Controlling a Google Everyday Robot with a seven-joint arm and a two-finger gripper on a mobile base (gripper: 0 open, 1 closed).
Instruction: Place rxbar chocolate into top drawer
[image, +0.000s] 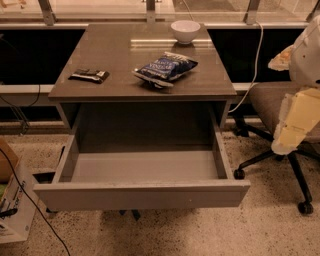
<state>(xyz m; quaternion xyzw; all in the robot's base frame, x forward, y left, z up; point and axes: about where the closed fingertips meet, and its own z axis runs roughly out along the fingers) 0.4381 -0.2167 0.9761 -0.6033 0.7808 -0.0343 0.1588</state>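
Note:
The rxbar chocolate (89, 75), a small flat black bar with pale markings, lies on the grey table (125, 55) near its front left corner. The top drawer (142, 194) under the table is pulled wide open, and its grey floor shows with nothing in it. My gripper (283, 144) hangs at the far right on the pale arm, to the right of the table and well above the drawer. It is far from the bar and holds nothing that I can see.
A crinkly blue chip bag (165, 67) lies mid-table. A white bowl (185, 31) stands at the back edge. An office chair (280, 107) stands right of the table, behind my arm. A cardboard box (11, 200) and cables lie on the floor at left.

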